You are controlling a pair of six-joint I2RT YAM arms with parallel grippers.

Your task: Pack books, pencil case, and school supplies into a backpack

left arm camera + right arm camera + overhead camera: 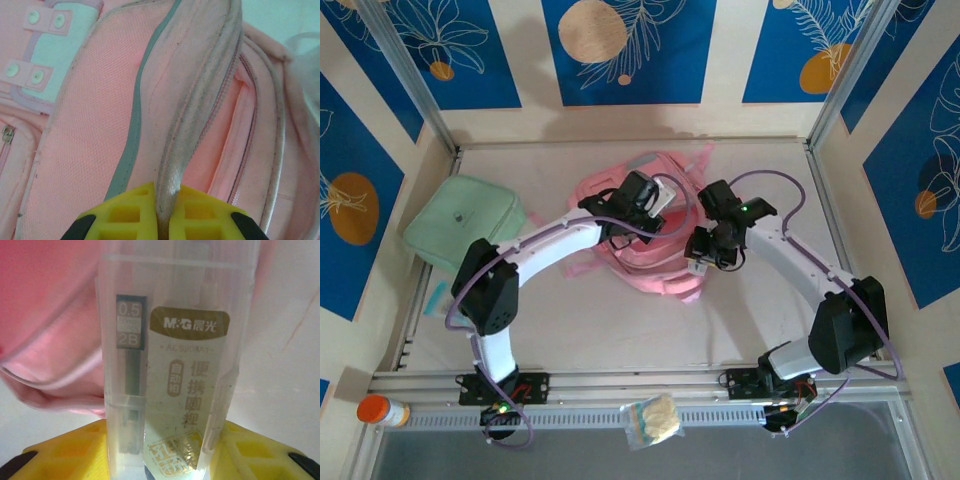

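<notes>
Pale desk (620,330) carries the pink backpack (595,188); left jaws pinch its zipper flap (200,100), right jaws clamp a clear stationery case (175,365).

A grey slotted rail (590,415) runs along the near edge of the white table (620,330). Just off the rail's left end, a small orange-capped bottle (380,411) lies on its side. At the rail's middle, a clear bag of pale yellow contents (655,420) rests across it. Far beyond the rail stand blue wall panels (620,50) with white leaves and orange discs.
</notes>
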